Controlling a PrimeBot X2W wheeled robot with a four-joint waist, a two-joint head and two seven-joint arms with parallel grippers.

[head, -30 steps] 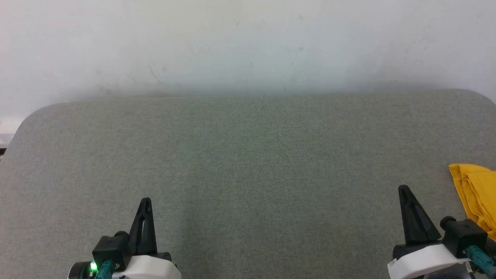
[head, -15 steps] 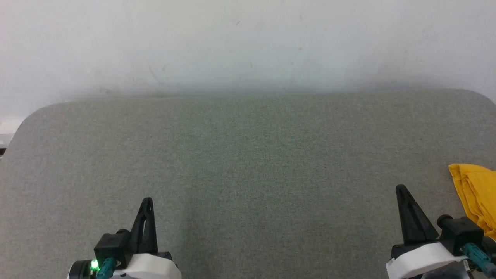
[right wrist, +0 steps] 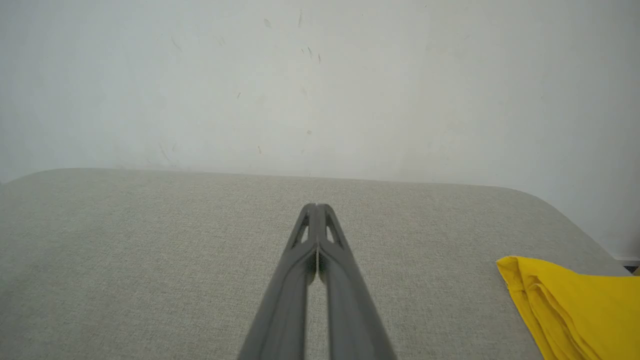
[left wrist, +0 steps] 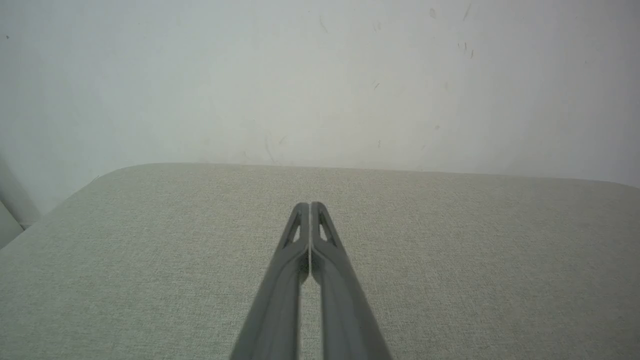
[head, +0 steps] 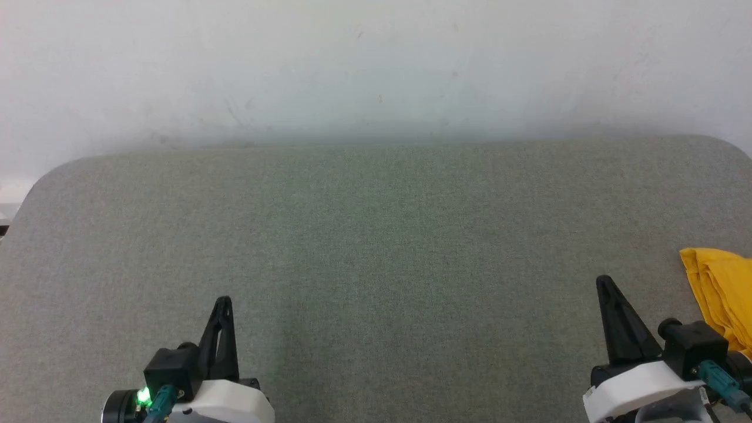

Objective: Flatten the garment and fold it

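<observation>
The garment (head: 721, 294) is a bright yellow cloth lying in folded layers at the right edge of the grey table (head: 376, 235); only its plain yellow shows. In the right wrist view the garment (right wrist: 575, 305) lies at the lower right, apart from the fingers. My right gripper (head: 604, 285) is shut and empty, just left of the garment, hovering over the table. My left gripper (head: 223, 304) is shut and empty too, at the lower left. Its fingertips meet in the left wrist view, left gripper (left wrist: 310, 206); the right gripper (right wrist: 317, 207) looks the same.
The grey fabric-covered table has rounded far corners and stands against a pale scuffed wall (head: 376, 64). Its left edge (head: 17, 211) falls away at the far left.
The right gripper has crept slightly left and up in the head view. The left gripper has barely shifted. The garment lies where it was.
</observation>
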